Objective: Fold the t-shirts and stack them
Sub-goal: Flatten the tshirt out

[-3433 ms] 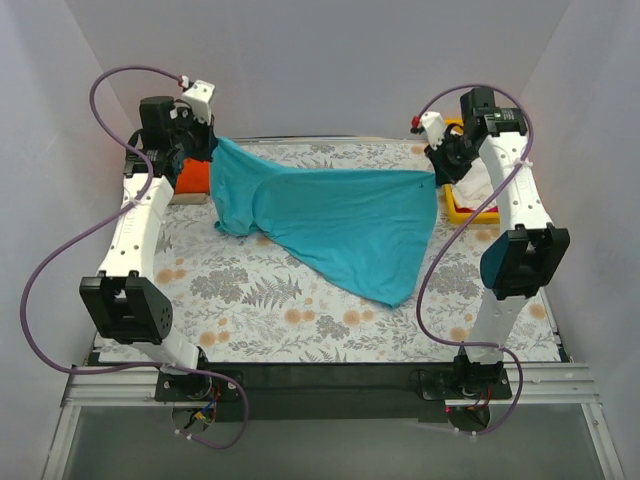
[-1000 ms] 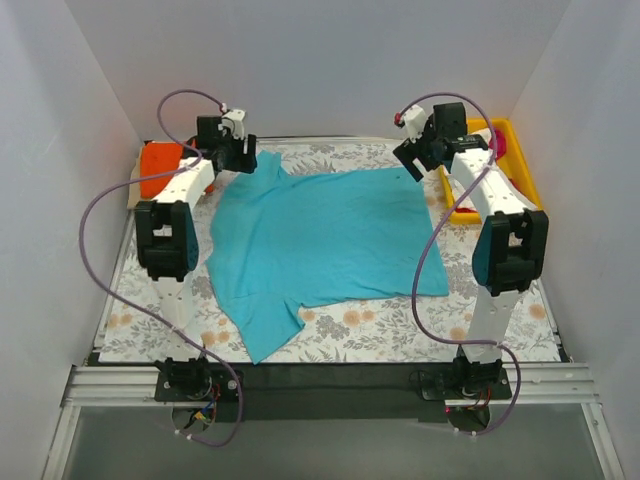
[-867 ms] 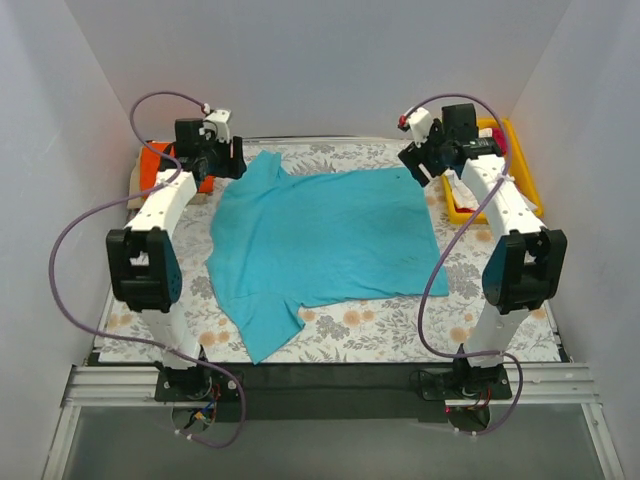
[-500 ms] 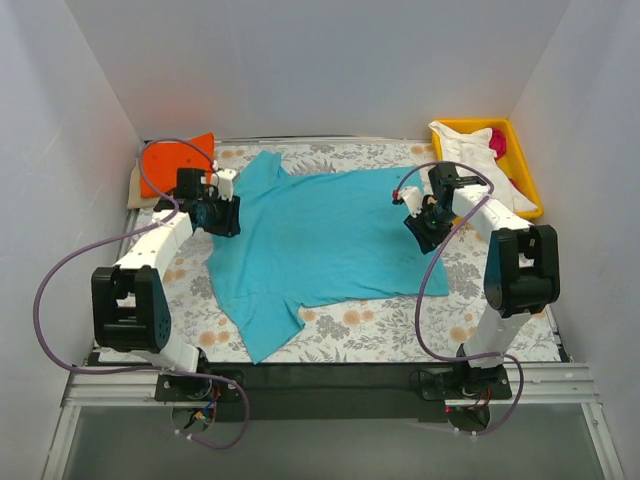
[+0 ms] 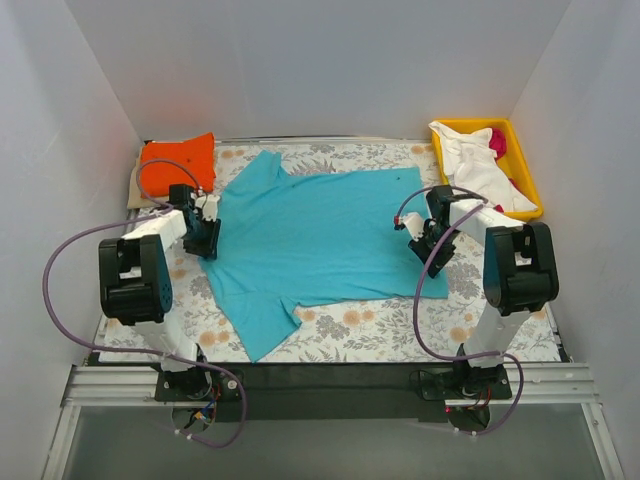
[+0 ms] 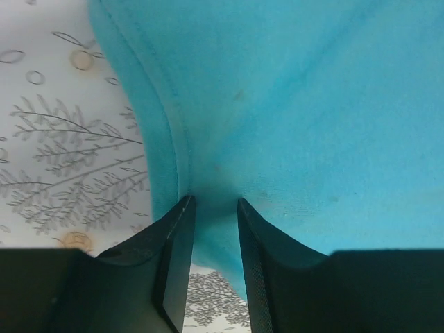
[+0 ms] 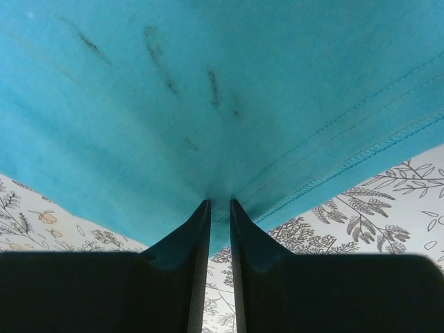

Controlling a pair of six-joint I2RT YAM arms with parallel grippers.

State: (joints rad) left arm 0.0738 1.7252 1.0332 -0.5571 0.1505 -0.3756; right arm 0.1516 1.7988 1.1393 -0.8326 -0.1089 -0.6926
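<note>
The teal-blue t-shirt (image 5: 320, 235) is seen spread nearly flat in the middle of the floral table cloth (image 5: 400, 325), with one sleeve trailing toward the near edge. Its left side edge is pinched between the closed fingers of the left gripper (image 6: 214, 201), and its hemmed right edge is clamped in the right gripper (image 7: 219, 202) (cloth is bunched into the narrow gap in both wrist views). The orange t-shirt (image 5: 178, 165) is laid at the far left corner, while the white t-shirt (image 5: 470, 160) and the magenta t-shirt (image 5: 497, 143) are held in the yellow tray (image 5: 520, 165) at the far right.
</note>
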